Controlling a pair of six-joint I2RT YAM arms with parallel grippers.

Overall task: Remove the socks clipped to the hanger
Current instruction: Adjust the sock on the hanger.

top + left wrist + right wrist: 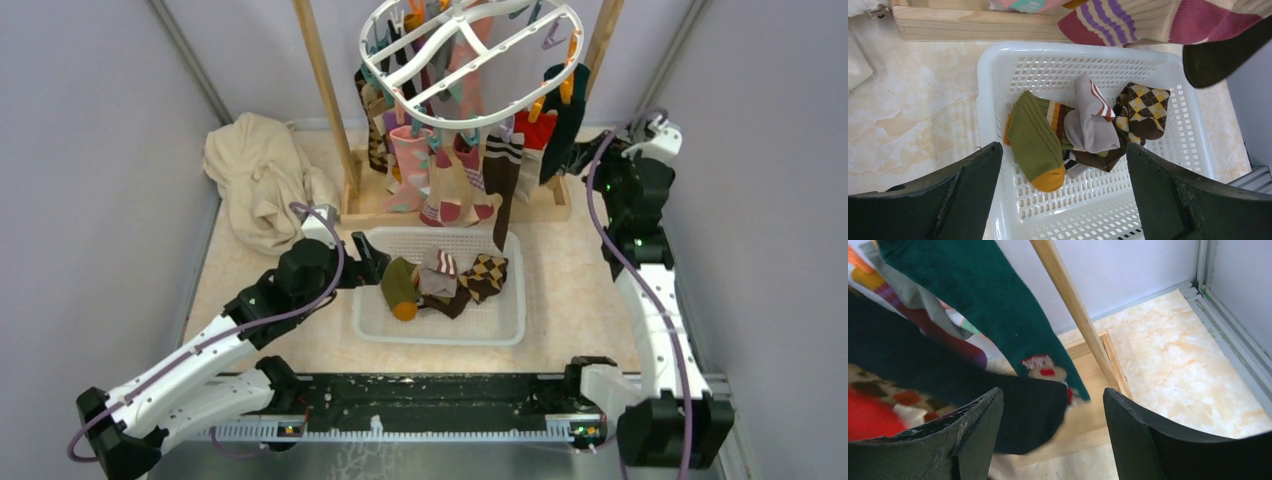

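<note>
The white oval hanger (470,60) hangs at the top centre with several socks (450,175) clipped under it. My right gripper (588,158) is open at the hanger's right side, beside a dark green sock (566,105). In the right wrist view the gripper (1053,390) has the toe of a black sock (948,370) reaching between its open fingers, with the dark green sock (973,300) above. My left gripper (372,262) is open and empty at the left rim of the basket. It also shows in the left wrist view (1063,147).
A white mesh basket (440,338) holds an olive sock with an orange toe (1035,145), a grey sock (1090,132) and an argyle sock (1143,112). A wooden frame (325,90) carries the hanger. A beige cloth (260,180) lies at the back left. Walls stand on both sides.
</note>
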